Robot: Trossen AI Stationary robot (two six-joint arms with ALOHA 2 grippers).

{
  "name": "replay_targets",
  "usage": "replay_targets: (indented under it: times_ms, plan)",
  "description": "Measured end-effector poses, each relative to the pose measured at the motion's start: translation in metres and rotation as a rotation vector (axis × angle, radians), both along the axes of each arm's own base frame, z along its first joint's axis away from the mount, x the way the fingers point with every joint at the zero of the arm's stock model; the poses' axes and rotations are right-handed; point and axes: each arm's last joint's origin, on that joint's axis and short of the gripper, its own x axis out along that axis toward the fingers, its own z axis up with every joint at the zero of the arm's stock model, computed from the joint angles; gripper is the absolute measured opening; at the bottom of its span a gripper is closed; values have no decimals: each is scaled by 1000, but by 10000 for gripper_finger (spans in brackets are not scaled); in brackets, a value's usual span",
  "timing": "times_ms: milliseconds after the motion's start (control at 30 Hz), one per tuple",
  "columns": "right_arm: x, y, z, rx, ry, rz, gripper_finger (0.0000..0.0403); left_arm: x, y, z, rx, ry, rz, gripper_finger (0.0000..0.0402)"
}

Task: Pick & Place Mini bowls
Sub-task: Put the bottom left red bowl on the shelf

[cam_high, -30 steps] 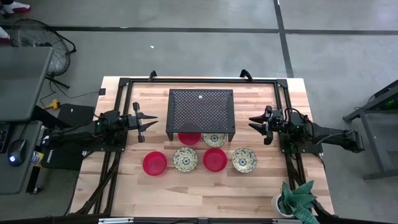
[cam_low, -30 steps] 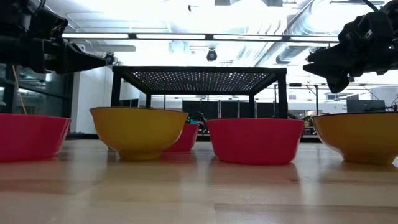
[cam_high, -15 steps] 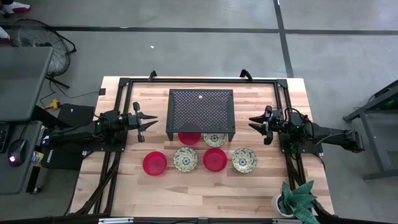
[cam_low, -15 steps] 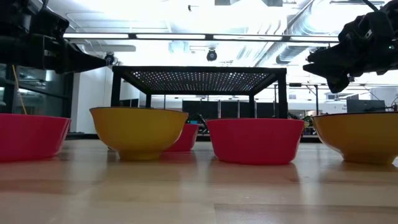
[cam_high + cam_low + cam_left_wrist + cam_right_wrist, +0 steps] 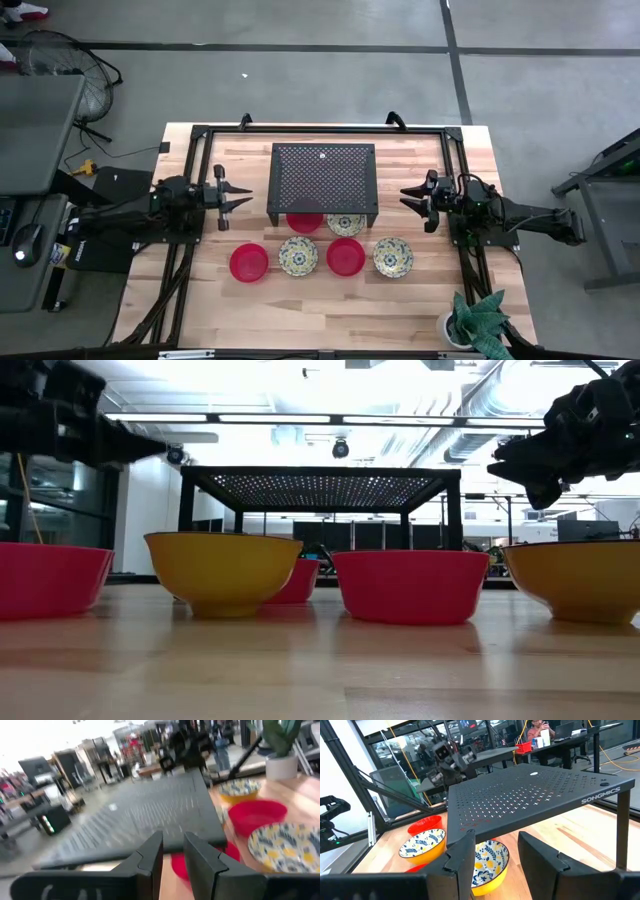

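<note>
Glossy red and cream floral mini bowls sit on the pale wooden table; four form a row well clear of both sets of jaws: a plain red bowl, a floral bowl, a second red bowl and a second floral bowl; two more, a red bowl and a floral bowl, lie half under the black perforated metal shelf.

Left gripper rises above the table beside the shelf, its jaws a narrow gap apart with nothing between them; right gripper hovers at the shelf's other side, jaws parted somewhat wider and also empty.

Judging from this, the step in hand is a rise of the left gripper, with no bowl yet lifted; the plain red bowl at the row's end lies nearest the left jaws, diagonally ahead and below. A good pick would likely mean widening the jaws first, descending so that one finger goes inside the rim and one outside, and closing on the wall rather than spanning the whole bowl; glazed surfaces may slip, so a firm, square pinch and a straight lift clear of the neighbouring floral bowl seem wise.
</note>
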Motion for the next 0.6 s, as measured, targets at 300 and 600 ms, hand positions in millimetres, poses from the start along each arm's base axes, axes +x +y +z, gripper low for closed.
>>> replay_targets:
  times_ms: [300, 600]
  plan:
    - [0, 0, 0, -1, -1, 0, 138, -12, -2, 22, -54, 85, 9, 74]
    - [0, 0, 0, 0, -1, 0, 138, -27, -4, 42, -250, 295, 54, 74]
